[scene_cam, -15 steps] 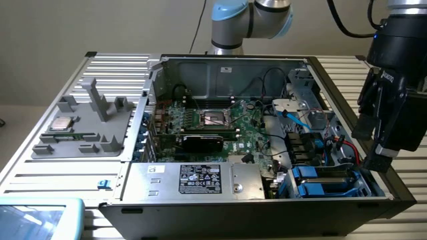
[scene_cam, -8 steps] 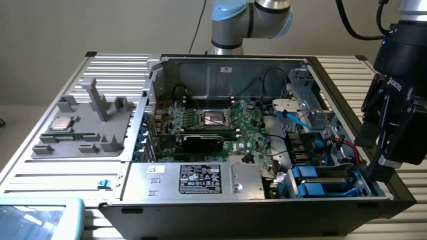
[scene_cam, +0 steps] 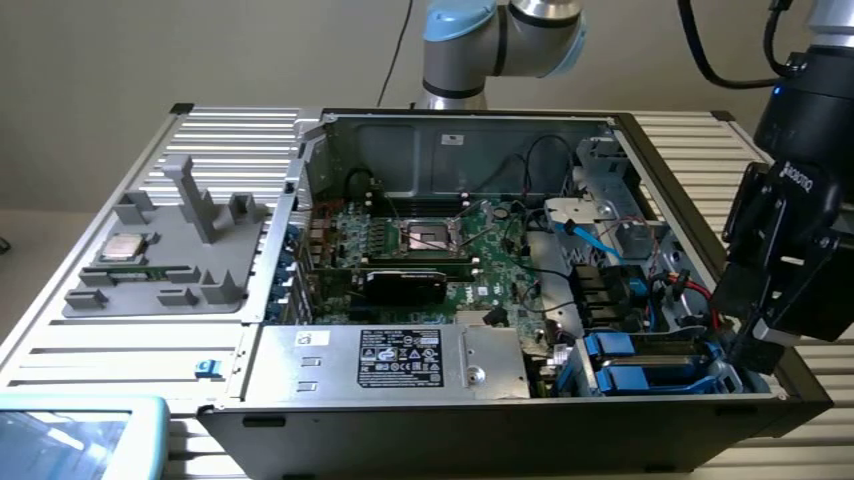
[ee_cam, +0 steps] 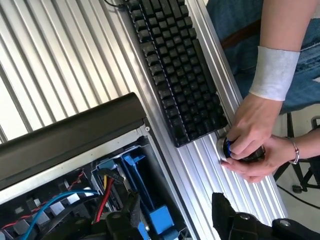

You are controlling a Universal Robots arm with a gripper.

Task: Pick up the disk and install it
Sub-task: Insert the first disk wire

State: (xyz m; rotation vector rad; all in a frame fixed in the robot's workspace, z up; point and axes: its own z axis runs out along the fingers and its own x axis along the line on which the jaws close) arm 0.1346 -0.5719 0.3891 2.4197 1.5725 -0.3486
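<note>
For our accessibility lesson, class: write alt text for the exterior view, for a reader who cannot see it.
An open computer case lies on a ribbed metal table, circuit board exposed, with the robot's pincer over its blue drive bay at the exterior view's right. A grey tray with a processor chip sits at the exterior view's left.

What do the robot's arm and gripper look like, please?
The arm is silver with pale blue joint caps. The gripper is black and boxy, with white lettering on its side and dark fingers. Black cables run above it, beside a small blue light.
</note>
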